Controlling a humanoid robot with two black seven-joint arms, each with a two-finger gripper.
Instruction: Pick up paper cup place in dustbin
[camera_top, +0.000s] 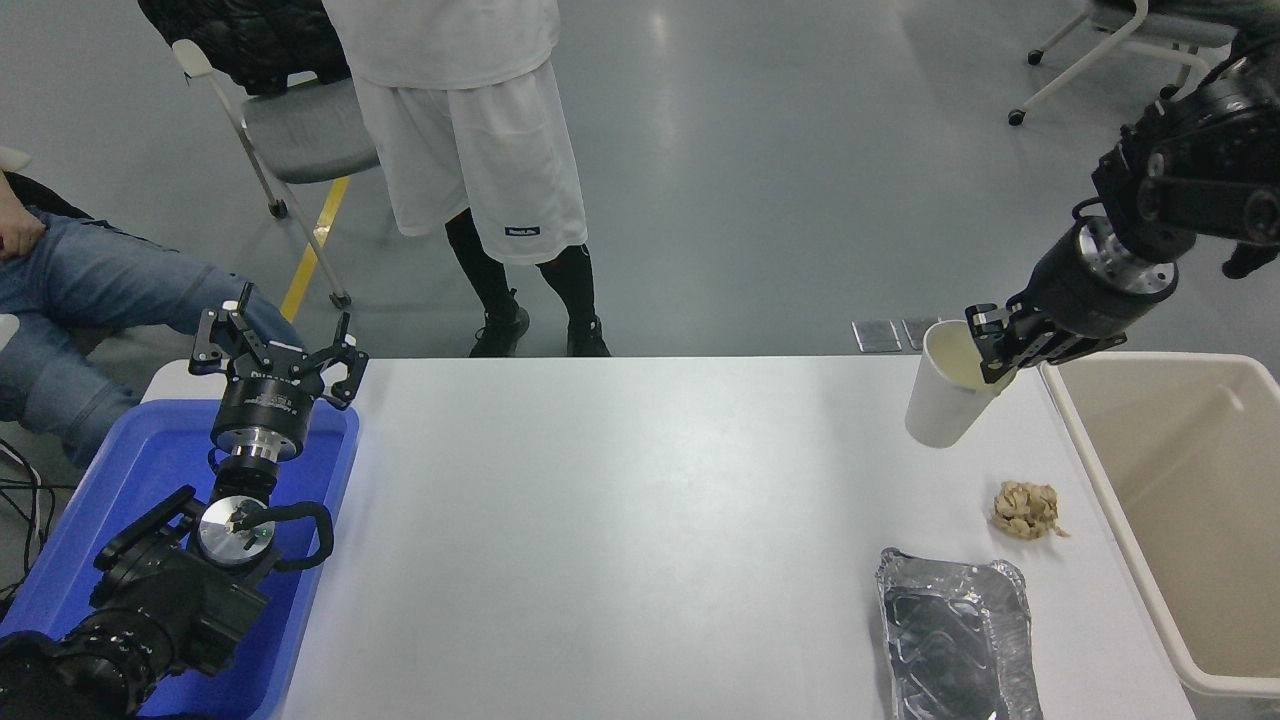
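The white paper cup (943, 395) hangs tilted in the air above the table's far right part, its cream inside showing. My right gripper (990, 348) is shut on the cup's rim and holds it up, just left of the dustbin. The beige dustbin (1180, 520) stands at the table's right edge, open at the top. My left arm is parked at the lower left, with its gripper (275, 350) open over the blue tray.
A small tan wad of paper (1025, 510) and a silver foil tray (957, 637) lie on the table below the cup. A blue plastic tray (150, 470) is at the left. A person in white shorts (470, 150) stands at the far side.
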